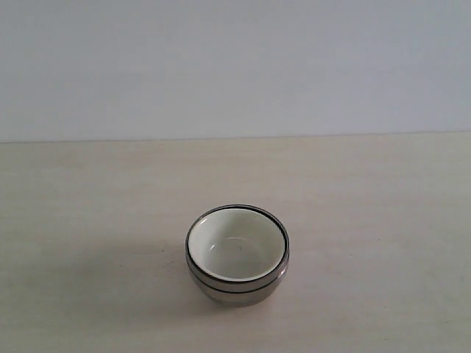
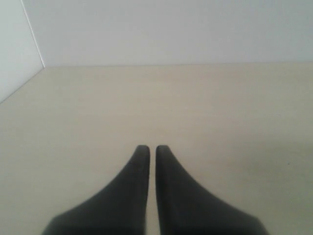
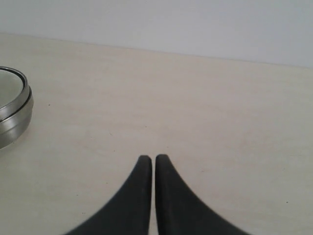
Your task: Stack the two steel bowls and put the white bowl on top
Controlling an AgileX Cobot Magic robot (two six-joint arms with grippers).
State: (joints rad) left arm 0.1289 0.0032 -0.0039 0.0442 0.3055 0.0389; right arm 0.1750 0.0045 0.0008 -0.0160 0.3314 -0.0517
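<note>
Exterior view: the two steel bowls sit nested one inside the other, lower steel bowl on the table and upper steel bowl seated in it. Their rims show as two bright bands split by a dark line. The white bowl rests upright inside the upper steel bowl, mouth up, its cream rim ringed by the steel rim. The set stands toward 6 o'clock from the centre of this view. Neither of my grippers appears here.

Right wrist view: my right gripper has its two dark fingers pressed together, only a thin slit between the tips, and nothing is pinched. It hangs over bare table. Taking the direction my fingertips point as 12 o'clock, the stack lies at about 10 o'clock, well apart from the tips and cut off by the picture's edge. There is no contact.

Left wrist view: my left gripper is likewise pressed together and holds nothing. Only table and the pale wall lie at 12 o'clock. None of the bowls is visible in this view.
</note>
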